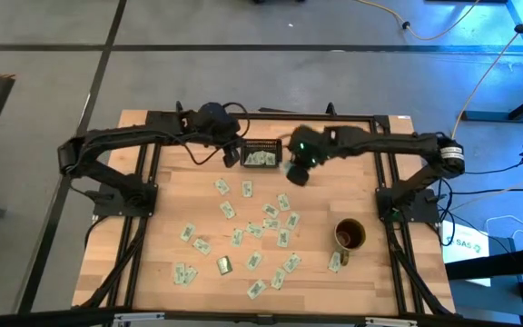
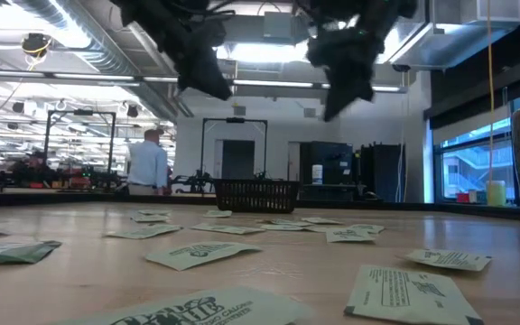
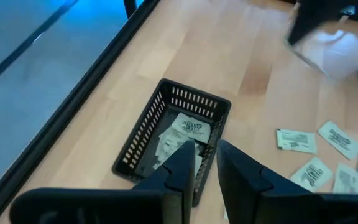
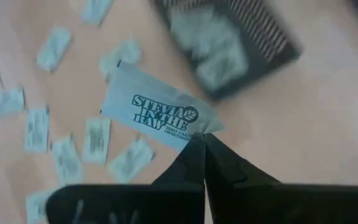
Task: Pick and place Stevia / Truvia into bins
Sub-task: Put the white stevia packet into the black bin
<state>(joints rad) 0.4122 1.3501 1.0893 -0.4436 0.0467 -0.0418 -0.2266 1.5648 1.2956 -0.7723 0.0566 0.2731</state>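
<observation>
right fingers [image 4: 202,144] pinching Stevia packet [image 4: 156,114] corner | beside bin [image 4: 235,43]

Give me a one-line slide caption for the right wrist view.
Right gripper pinches a Stevia packet by one corner, carrying it above the table near the black bin that already holds packets.

- Left hand [image 3: 205,167]: 2 dark fingers parted by a narrow gap, poised above the bin's near edge.
- Bin [image 3: 143,129]: black, slatted, standing on the wooden table [image 3: 229,56], with several Stevia packets [image 3: 188,129] inside.
- Loose packets [image 3: 296,140]: scattered on the table beside the bin.
- Dark blurred shape [image 3: 312,18]: at the far side, with something pale beneath it.
</observation>
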